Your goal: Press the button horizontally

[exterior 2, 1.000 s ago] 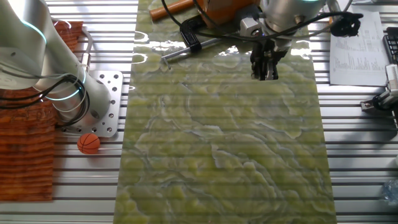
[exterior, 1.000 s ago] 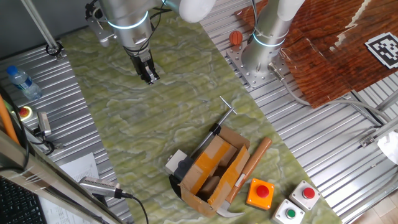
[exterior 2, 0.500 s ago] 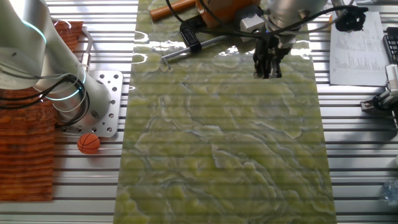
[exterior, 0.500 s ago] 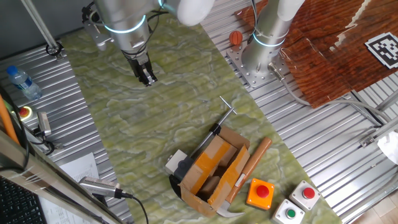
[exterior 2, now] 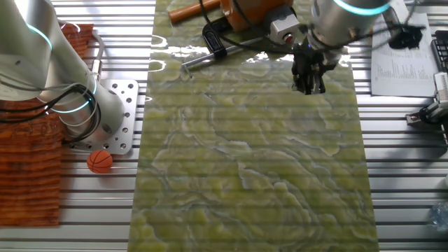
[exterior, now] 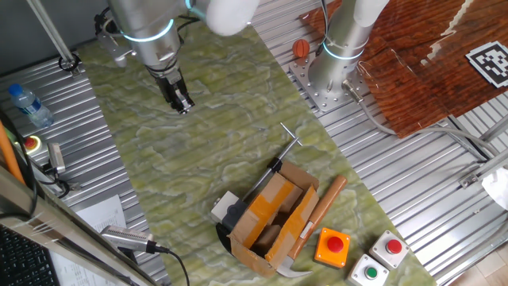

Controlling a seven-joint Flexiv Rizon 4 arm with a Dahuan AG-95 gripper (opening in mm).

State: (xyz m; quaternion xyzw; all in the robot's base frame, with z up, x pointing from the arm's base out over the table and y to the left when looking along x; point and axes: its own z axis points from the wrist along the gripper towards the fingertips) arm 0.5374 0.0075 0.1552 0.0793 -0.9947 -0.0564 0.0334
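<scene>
Gripper (exterior: pixel 182 106) hangs over bare green mat (exterior: pixel 182 167), pointing down, holding and touching nothing; its fingers are pressed together. The button (exterior: pixel 224 205) sits beside the hammer, near the cardboard carton (exterior: pixel 274 218). Approach not yet made.

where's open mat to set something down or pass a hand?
Bare mat lies between the gripper and the cardboard carton, and across the wide stretch near the orange ball. It is crowded at the carton end: the button, hammer, orange box and a metal tool sit packed together.
</scene>
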